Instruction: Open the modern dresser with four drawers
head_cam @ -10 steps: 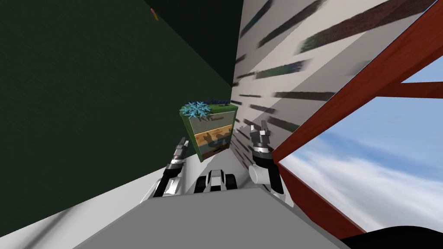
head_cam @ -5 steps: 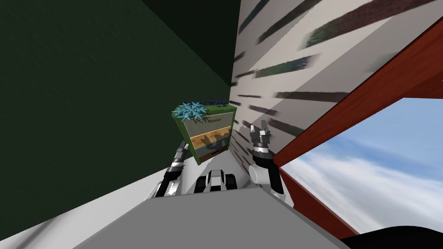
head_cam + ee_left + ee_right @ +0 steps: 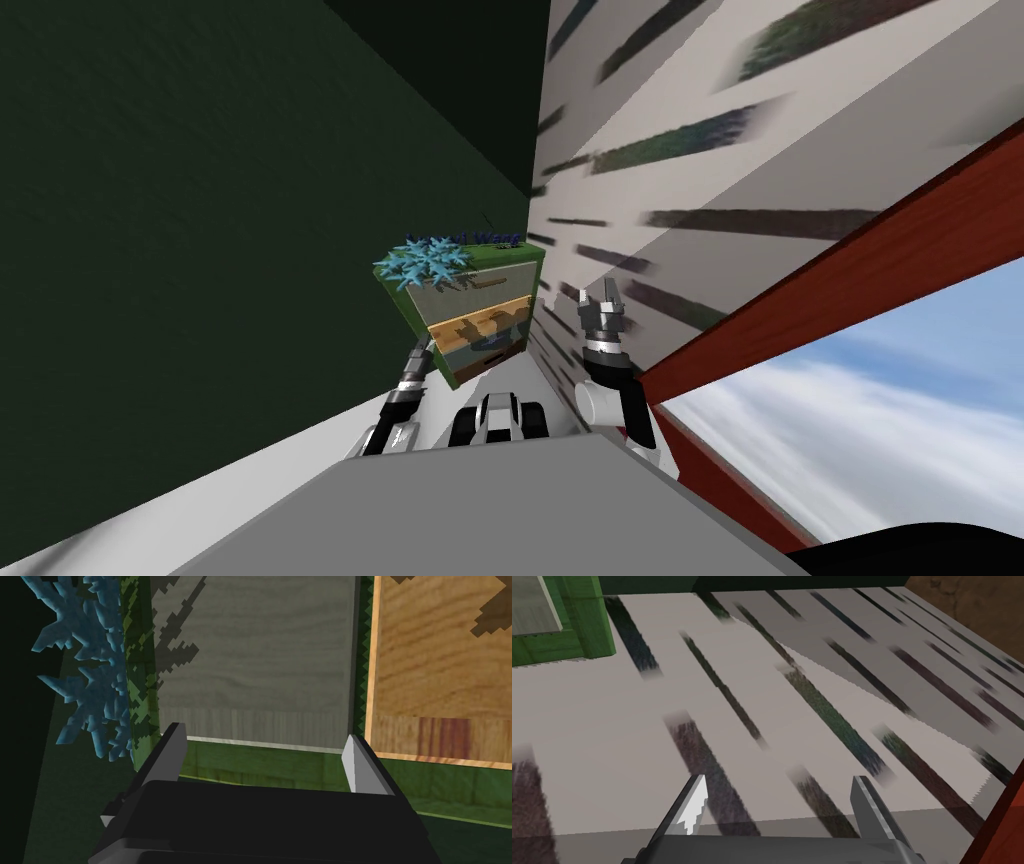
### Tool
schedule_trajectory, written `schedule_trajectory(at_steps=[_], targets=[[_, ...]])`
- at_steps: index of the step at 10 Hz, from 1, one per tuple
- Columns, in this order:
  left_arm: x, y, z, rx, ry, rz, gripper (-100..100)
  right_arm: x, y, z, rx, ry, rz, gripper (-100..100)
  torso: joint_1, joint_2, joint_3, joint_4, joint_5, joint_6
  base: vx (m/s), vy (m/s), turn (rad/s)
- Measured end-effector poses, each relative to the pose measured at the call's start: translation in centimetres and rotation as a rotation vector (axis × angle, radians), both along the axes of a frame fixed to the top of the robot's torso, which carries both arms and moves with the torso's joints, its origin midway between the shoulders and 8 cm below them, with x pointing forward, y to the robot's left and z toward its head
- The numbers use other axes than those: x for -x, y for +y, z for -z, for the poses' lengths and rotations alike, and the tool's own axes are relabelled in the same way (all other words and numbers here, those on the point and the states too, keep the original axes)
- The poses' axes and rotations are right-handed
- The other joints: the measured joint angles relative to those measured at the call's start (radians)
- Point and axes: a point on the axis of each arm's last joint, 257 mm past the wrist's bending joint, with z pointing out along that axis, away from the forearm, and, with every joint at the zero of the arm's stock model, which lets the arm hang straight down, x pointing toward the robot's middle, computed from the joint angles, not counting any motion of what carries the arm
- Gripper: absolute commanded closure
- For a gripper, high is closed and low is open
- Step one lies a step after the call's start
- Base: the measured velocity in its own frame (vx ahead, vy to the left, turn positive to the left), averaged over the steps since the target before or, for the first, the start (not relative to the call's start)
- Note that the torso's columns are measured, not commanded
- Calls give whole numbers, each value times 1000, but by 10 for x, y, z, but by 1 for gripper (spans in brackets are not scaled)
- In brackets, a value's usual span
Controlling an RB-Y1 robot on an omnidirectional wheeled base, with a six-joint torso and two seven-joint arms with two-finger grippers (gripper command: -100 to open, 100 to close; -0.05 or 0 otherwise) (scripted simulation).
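Green boards frame the dresser (image 3: 470,310), which sits at the middle of the head view, in the corner where the dark wall (image 3: 200,250) on the left meets the striped wall (image 3: 700,150) on the right. We judge that we are in the reach: no drawer looks pulled out yet, and nothing is gripped.

Our left jaws stand open, low and just left of centre in the head view, against the dresser's lower left corner. In the left wrist view they point at the grey drawer (image 3: 255,661), with its edge and the green frame just past their tips; the tan drawer (image 3: 440,651) lies beside it. We cannot make out a handle between the jaws. The next move, as we see it, calls for finding a handle or a drawer edge, centring the open jaws on it, closing, then pulling straight out.

Our right jaws are open too, just right of centre in the head view, facing the striped wall and holding nothing.

A blue, spiky plant (image 3: 425,262) sits on the dresser top beside the grey drawer and could be brushed. The red window frame (image 3: 830,300) crosses the right of the head view, well clear of the dresser.
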Motion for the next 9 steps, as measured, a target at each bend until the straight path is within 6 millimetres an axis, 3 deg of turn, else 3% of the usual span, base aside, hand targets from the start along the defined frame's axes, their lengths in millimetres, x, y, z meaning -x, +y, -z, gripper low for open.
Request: schedule_trajectory(at_steps=[9], targets=[[17,10,77,51,112,-23,-100,0,0,0,0,0,0,0,-2,-3,-2,-1,-1,0,112,-68,-9]])
